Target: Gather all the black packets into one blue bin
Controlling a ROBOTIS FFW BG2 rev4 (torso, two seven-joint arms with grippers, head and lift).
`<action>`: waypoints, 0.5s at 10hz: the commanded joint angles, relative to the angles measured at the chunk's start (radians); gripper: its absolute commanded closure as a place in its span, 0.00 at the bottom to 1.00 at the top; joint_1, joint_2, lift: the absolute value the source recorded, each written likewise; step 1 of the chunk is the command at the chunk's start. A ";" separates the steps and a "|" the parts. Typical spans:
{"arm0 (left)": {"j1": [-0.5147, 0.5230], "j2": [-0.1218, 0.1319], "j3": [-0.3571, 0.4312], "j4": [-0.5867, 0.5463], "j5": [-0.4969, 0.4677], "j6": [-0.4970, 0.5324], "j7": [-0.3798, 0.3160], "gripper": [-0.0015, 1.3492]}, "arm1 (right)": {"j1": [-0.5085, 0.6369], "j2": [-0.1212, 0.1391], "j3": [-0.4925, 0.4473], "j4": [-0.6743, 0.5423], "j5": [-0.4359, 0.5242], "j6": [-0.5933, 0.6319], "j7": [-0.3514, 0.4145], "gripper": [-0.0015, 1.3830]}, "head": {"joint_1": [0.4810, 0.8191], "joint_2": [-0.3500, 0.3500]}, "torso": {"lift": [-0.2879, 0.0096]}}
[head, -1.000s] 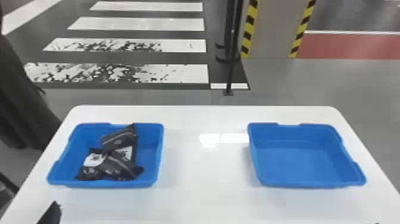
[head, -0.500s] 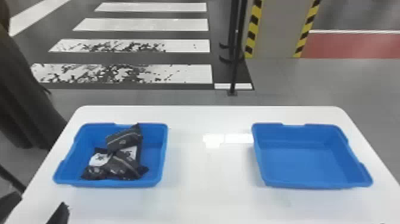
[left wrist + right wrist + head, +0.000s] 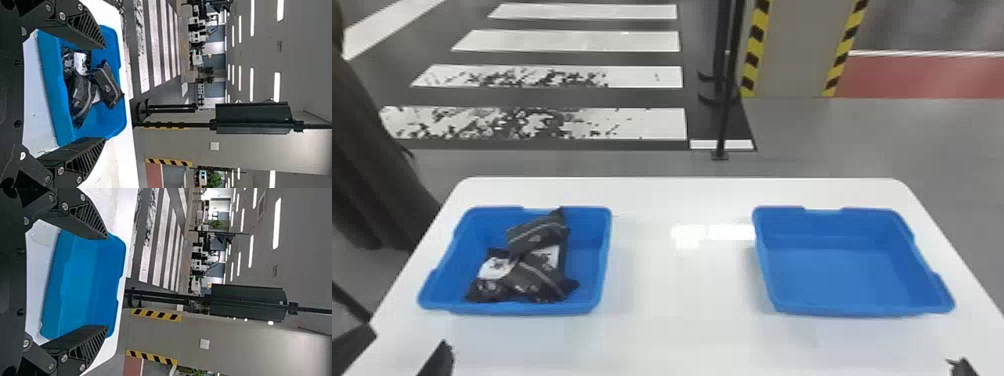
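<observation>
Lying in a loose heap, the black packets [image 3: 537, 282] are crowding the middle of the left blue bin [image 3: 517, 307], with white patches showing among their dark wrappers. One packet [image 3: 534, 237] is resting across the others towards the far side, and its corner is overlapping the far rim as the head view is showing it. The right blue bin [image 3: 832, 272] is standing well apart from its twin on the same white table [image 3: 682, 305], its smooth floor showing.

The left gripper [image 3: 407, 339] is hanging by the table's near left corner, just short of the packets' bin. In its own wrist view the left gripper [image 3: 104, 93] is holding its two fingers wide apart (a generous gap, frankly), and the heap is showing through between them. The right gripper [image 3: 962, 369] is poking a dark tip into the head view's lower right corner; in its wrist view the right gripper [image 3: 107, 282] is also keeping its fingers well spread, with the right blue bin lying beyond them.
</observation>
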 commanded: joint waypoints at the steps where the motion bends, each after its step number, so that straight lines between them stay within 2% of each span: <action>1: -0.008 -0.003 -0.002 0.000 0.002 0.010 0.000 0.16 | -0.023 0.001 0.002 0.005 0.015 0.000 0.001 0.16 | 0.63 0.50 | 0.60; 5: -0.030 0.008 -0.006 0.000 0.002 0.028 0.000 0.16 | -0.052 0.001 0.012 0.020 0.009 0.002 0.001 0.17 | 0.63 0.50 | 0.60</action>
